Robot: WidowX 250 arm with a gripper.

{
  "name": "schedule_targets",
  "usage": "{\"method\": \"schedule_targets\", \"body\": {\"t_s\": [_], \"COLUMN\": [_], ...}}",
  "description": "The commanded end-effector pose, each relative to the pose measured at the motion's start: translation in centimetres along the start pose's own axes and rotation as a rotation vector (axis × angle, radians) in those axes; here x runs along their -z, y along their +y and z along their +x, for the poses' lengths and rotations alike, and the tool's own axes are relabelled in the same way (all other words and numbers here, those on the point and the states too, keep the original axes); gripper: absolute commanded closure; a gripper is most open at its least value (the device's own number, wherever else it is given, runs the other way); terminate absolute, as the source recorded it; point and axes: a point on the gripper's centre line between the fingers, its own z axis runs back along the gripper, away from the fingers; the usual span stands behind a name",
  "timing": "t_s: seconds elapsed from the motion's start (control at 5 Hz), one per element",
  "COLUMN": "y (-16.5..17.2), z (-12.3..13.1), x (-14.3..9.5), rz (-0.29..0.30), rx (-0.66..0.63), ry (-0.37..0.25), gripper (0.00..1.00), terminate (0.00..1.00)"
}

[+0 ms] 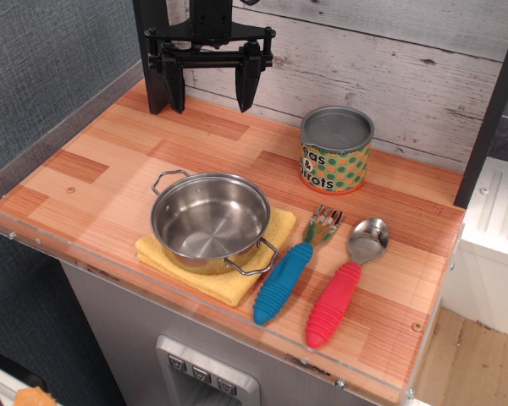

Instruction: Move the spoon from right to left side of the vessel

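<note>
So the spoon [345, 281] is seen lying flat on the wooden counter [110, 169], at about 4 o'clock from the vessel [210, 222]; a shiny silver bowl is pointed up toward 1 o'clock, and a thick ribbed red-pink handle is trailed down toward 7 o'clock, close to the counter's front edge. The vessel is a small polished steel pot with two wire loop handles, one at 10 o'clock and one at 4 o'clock; it is set on a folded yellow cloth [216, 275], and nothing is seen inside it.

Between spoon and pot a fork [295, 266] with a blue ribbed handle is laid, roughly parallel to the spoon and just beside it; its tines are pretty much touching the cloth's corner, so the straight path leftward is kinda blocked by it and by the pot. A green-and-orange dotted tin can [336, 149] is stood upright at 2 o'clock from the pot, near the plank wall.

The gripper [212, 85] is hung at 12 o'clock, well apart from everything; its two black fingers are spread wide with nothing between them. The arm above is cut off by the top edge; the can's lettering is only partly readable; a clear rim is fitted round the counter.
</note>
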Motion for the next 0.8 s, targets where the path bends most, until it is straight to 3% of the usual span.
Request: {"method": "schedule_targets", "body": {"t_s": [0.0,0.4,0.6], "y": [0.0,-0.7,-2.0], "z": [0.0,-3.4,-5.8], "x": [0.0,-0.8,-1.0], "rz": [0.0,0.034,0.02], "rx": [0.0,0.151,0.221], "ry": [0.0,-0.033,-0.034], "gripper": [0.0,0.0,0.0], "terminate": [0.0,0.0,0.0]}}
